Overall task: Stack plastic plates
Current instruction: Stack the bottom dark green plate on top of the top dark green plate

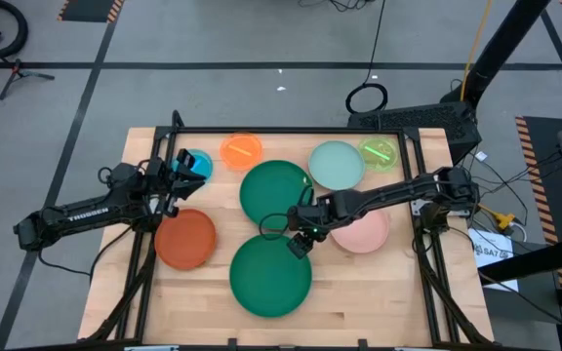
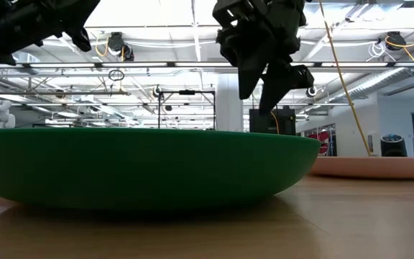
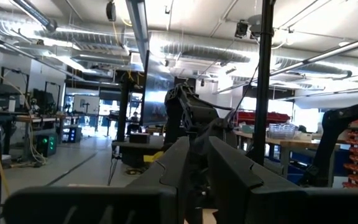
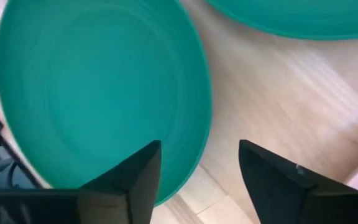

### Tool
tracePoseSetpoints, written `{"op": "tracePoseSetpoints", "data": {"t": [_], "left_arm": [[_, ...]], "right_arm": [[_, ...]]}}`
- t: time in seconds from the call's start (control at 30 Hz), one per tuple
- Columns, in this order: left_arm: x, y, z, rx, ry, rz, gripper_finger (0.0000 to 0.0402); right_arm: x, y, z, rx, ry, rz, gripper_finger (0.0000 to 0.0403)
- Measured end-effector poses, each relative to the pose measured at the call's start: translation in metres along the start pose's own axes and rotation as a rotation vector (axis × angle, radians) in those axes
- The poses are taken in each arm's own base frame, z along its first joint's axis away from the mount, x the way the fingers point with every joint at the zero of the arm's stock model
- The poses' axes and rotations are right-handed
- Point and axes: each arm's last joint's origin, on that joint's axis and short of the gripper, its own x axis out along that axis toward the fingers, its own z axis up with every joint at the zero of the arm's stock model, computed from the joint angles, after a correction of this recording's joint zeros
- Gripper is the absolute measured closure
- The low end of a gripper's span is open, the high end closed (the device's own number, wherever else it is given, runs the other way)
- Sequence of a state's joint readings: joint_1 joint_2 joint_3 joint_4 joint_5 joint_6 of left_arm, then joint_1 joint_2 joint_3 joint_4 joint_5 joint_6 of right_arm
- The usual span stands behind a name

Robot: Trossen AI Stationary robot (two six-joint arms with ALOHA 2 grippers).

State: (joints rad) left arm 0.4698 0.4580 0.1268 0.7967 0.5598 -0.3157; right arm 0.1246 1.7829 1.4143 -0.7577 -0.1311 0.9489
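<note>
Two large dark green plates lie flat at mid-table, one far (image 1: 276, 193) and one near (image 1: 270, 275). My right gripper (image 1: 299, 237) hangs open and empty over the gap between them, above the near plate's rim (image 4: 191, 155), touching nothing. An orange-red plate (image 1: 185, 238), a pink plate (image 1: 362, 231), a pale mint plate (image 1: 337, 165), a small blue plate (image 1: 197, 164), a small orange plate (image 1: 241, 149) and a small lime plate (image 1: 380, 152) each lie singly on the wood. My left gripper (image 1: 176, 175) is shut and empty, raised beside the blue plate.
A black frame (image 1: 291, 130) runs along the table's far, left and right edges. Bare wood (image 1: 379, 292) lies at the near right and near left. In the low view the near green plate (image 2: 142, 165) fills the foreground, with the pink plate (image 2: 379, 167) to its right.
</note>
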Motion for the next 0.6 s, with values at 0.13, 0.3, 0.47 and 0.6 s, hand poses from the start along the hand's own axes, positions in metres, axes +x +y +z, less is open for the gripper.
{"op": "tracePoseSetpoints", "data": {"t": [0.13,0.3,0.47,0.6], "left_arm": [[0.000,0.000,0.000,0.001,0.000,0.000,0.0337],[0.000,0.000,0.000,0.006,-0.001,0.000,0.0337],[0.000,0.000,0.000,0.000,0.000,0.000,0.0337],[0.000,0.000,0.000,0.000,0.000,0.000,0.0337]], "right_arm": [[0.011,-0.001,0.000,-0.003,-0.004,-0.044,0.0184],[0.037,-0.003,0.001,-0.013,0.035,-0.091,0.0187],[0.062,-0.005,0.003,-0.033,0.062,-0.103,0.0187],[0.071,-0.004,0.005,-0.038,0.069,-0.085,0.0187]]}}
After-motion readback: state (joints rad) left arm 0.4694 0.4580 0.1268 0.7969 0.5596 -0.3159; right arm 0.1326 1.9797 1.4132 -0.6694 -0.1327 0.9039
